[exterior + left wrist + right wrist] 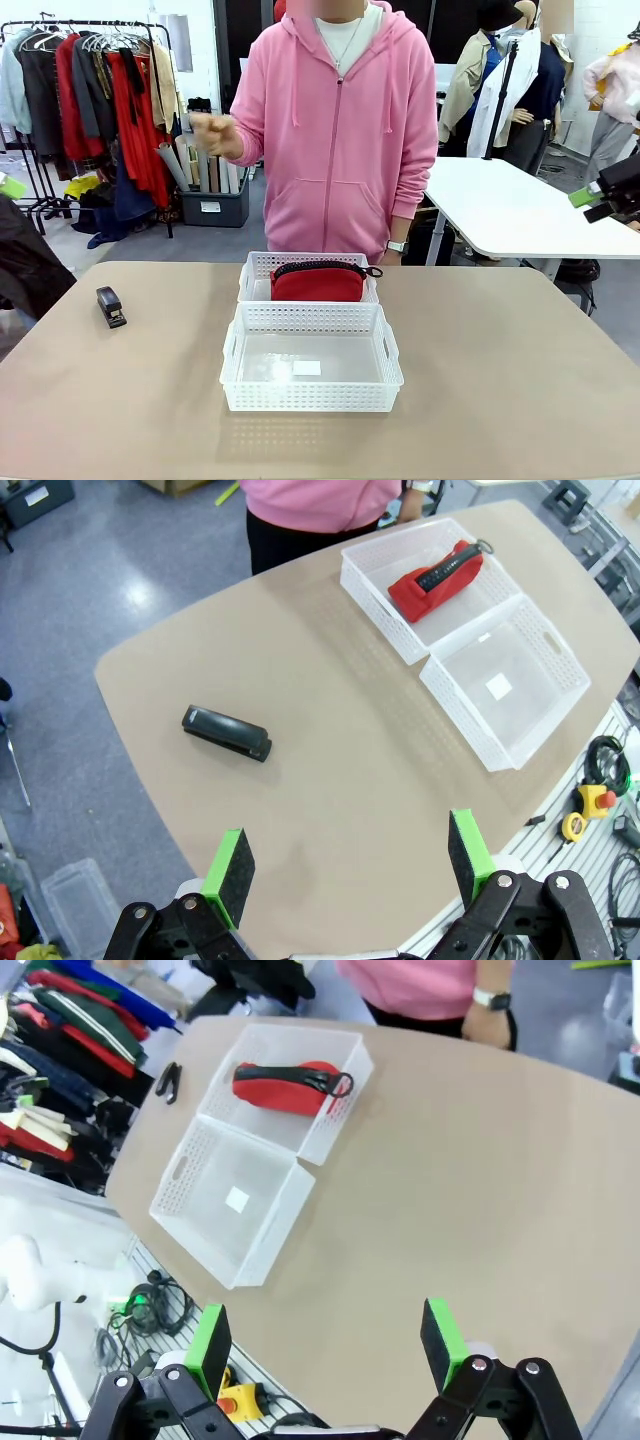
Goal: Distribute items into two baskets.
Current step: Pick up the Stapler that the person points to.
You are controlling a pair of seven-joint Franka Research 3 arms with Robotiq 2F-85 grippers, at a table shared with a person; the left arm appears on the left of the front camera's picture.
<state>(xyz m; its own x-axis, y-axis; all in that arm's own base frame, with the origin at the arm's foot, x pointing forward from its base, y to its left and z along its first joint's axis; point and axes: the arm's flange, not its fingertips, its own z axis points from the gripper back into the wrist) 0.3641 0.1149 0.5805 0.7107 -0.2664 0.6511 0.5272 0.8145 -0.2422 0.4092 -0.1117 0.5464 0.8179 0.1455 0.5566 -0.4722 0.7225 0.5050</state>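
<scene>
A red pouch [318,283] with a black zipper lies in the far white basket [256,272]. The near white basket [310,400], touching it, holds nothing but a small white label. A small black stapler [110,306] rests on the table at the left. In the left wrist view the stapler [226,732] lies ahead of my open left gripper [350,865], with the pouch [437,578] in its basket [372,575] farther off. My right gripper [325,1345] hovers open above bare table, with the pouch [287,1087] and both baskets [200,1222] ahead on its left.
A person in a pink hoodie [340,130] stands at the far edge behind the baskets, one hand raised. The tan table [520,380] is bare at the right. A second white table [510,205] and clothes racks stand beyond.
</scene>
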